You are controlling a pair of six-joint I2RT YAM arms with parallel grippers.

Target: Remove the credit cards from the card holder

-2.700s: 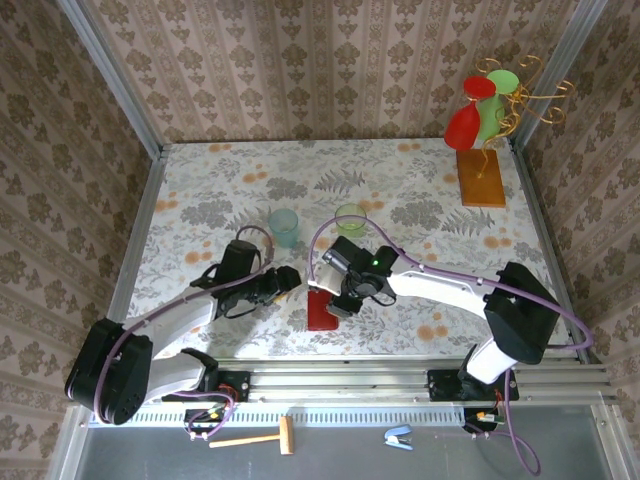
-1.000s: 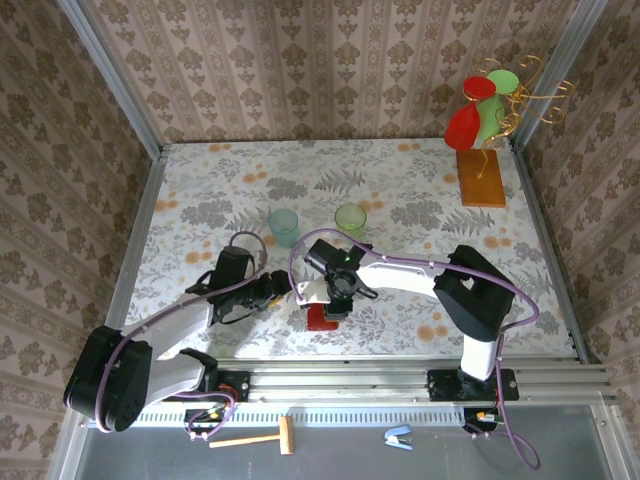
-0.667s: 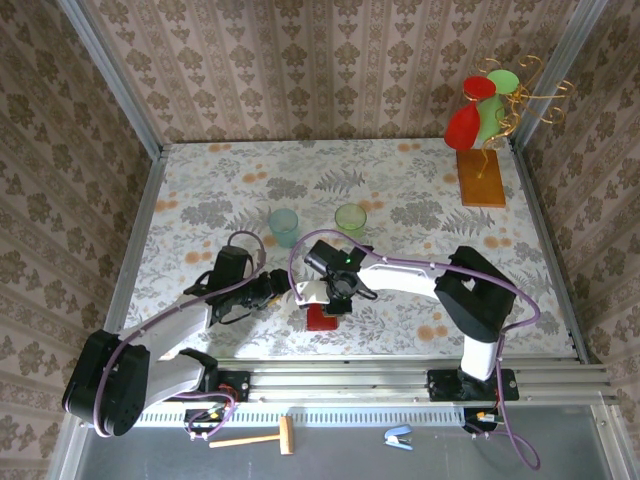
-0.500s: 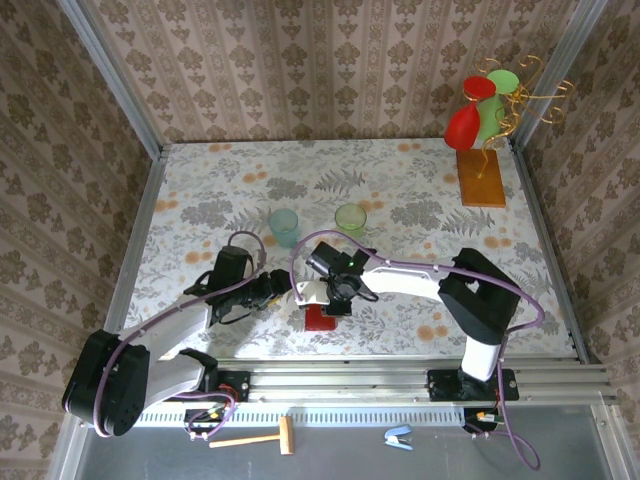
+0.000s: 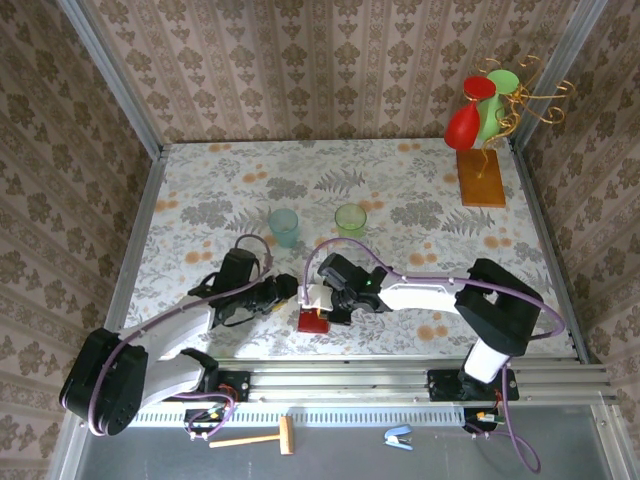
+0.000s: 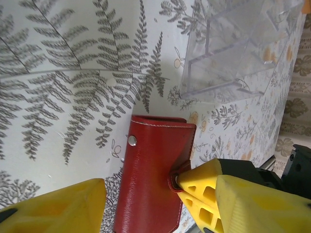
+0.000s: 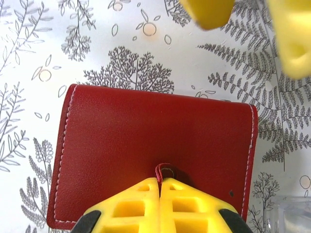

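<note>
1 hand, the right hand [image 7: 159,182], has gripped the card holder [image 7: 146,136] by its tab.

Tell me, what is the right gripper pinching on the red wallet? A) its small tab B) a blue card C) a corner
A: the right wrist view shows the right gripper shut on the small tab of the red wallet.

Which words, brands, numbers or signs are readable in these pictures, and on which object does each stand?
There are none to read.
The red card holder shows plain leather, stitching and a tab, no brand.
The clear plastic box carries no label.
The table cover bears only printed ferns and flowers.
</note>
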